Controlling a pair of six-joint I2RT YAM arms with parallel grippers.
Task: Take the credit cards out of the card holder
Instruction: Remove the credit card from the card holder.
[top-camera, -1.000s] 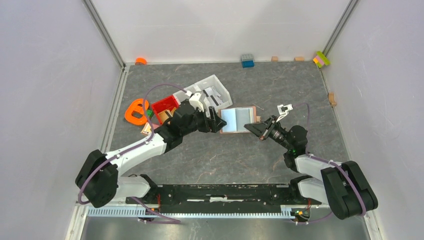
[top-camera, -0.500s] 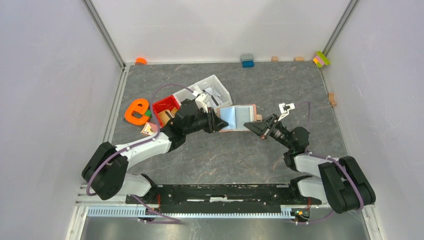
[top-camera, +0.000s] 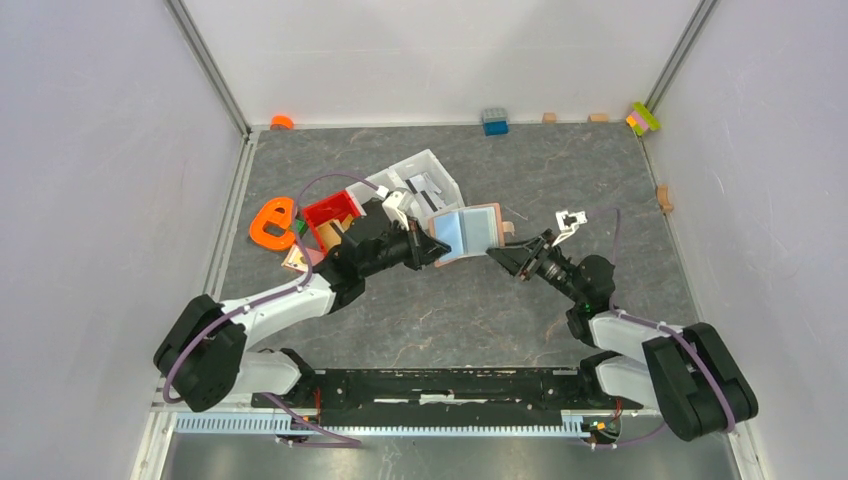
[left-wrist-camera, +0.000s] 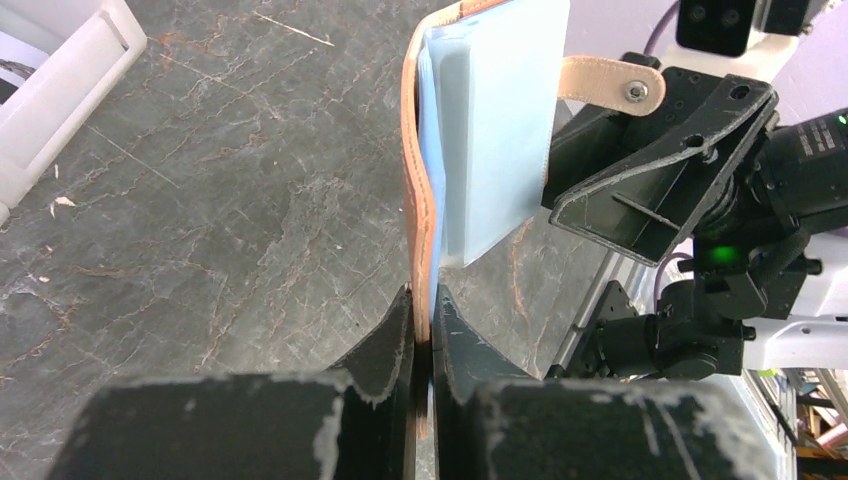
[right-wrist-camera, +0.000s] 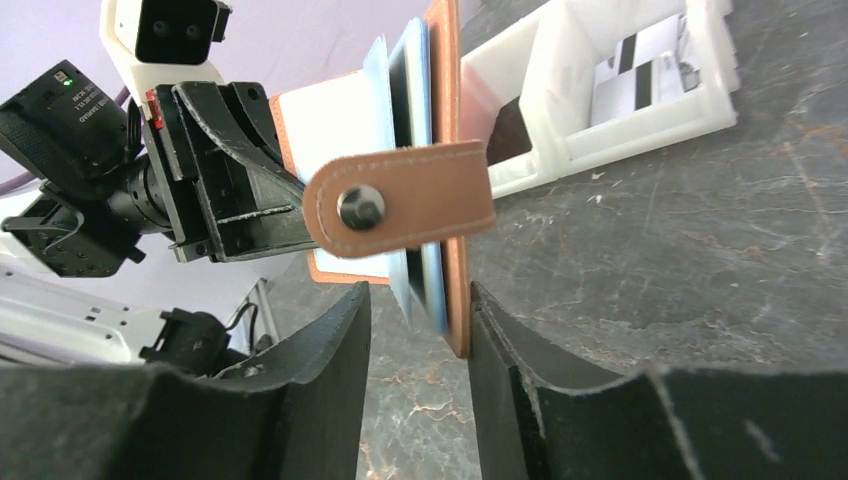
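card holder (left-wrist-camera: 411, 150) clamped in left fingers (left-wrist-camera: 385, 345); right fingers (right-wrist-camera: 320, 385) apart astride it; blue-grey card (left-wrist-camera: 500, 120) half hidden.

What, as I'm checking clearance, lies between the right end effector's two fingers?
The tan leather card holder, edge-on, and the pale blue-grey cards tucked in it, seen in the right wrist view; the fingers stand apart.

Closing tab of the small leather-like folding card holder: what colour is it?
Tan-brown closing tab with a dark round stud; clearest in the right wrist view.
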